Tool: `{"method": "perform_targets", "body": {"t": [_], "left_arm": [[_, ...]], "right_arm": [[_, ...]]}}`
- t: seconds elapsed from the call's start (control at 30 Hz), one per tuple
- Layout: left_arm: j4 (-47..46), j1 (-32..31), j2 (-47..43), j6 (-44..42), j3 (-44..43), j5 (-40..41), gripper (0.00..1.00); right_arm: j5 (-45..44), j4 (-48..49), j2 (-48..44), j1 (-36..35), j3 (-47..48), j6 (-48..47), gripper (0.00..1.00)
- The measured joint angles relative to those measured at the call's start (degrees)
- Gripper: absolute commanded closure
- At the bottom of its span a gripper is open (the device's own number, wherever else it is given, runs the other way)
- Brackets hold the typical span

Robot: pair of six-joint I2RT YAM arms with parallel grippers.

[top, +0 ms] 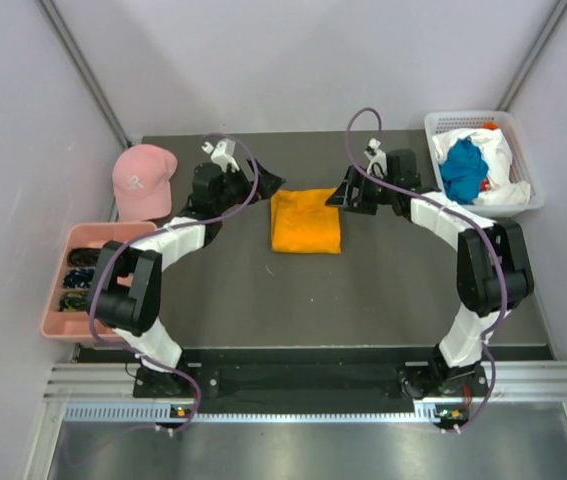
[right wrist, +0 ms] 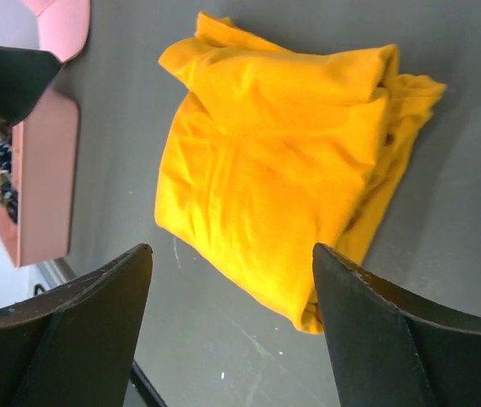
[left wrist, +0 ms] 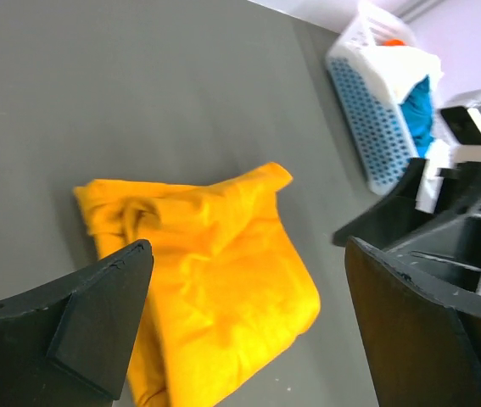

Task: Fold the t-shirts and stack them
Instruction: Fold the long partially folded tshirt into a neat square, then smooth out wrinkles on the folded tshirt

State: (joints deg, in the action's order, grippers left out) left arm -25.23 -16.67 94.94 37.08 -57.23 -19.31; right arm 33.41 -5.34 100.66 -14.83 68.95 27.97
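- Hovering with its fingers spread wide, the left gripper [left wrist: 247, 254] clamps nothing. The orange t-shirt [left wrist: 215, 280] lies flat on the table [top: 383, 290], just below and ahead of its fingertips.
- The right gripper [right wrist: 232, 254] also has its fingers apart and empty, and the same shirt lies below the gap.
- Seen from above, the grippers flank the shirt's far corners, one on each side, near the cloth but not pinching it.
- Judgement: this stance suits a completed fold. Open fingers at the edges permit either a clean withdrawal or a fresh pinch to tidy a corner.
- The shirt forms a compact folded packet that is nearly square. It is marginally wider from gripper to gripper, so no long axis is distinct. Stacked layers show along one side in the right wrist view.
- The basket [top: 463, 116] sits outboard of the right gripper and well apart from the left. It holds a teal t-shirt [top: 462, 170] and a white t-shirt [top: 503, 150], both unfolded, so most of the task appears outstanding.
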Motion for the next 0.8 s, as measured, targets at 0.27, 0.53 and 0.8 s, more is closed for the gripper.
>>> {"method": "perform_targets", "body": {"t": [0.27, 0.53, 0.8], "left_arm": [[-12.98, -0.04, 5.70, 8.24, 0.68, -9.86, 0.21], [-32.76, -0.20, 18.01, 23.06, 0.63, -18.29, 0.23], [-40.41, -0.63, 22.99, 30.38, 0.20, -21.14, 0.23]], "right_arm": [[6.19, 5.90, 1.27, 0.00, -1.09, 2.89, 0.22], [11.45, 13.79, 8.37, 0.00, -1.09, 7.43, 0.19], [12.31, 14.51, 11.39, 0.00, -1.09, 8.48, 0.18]]}}
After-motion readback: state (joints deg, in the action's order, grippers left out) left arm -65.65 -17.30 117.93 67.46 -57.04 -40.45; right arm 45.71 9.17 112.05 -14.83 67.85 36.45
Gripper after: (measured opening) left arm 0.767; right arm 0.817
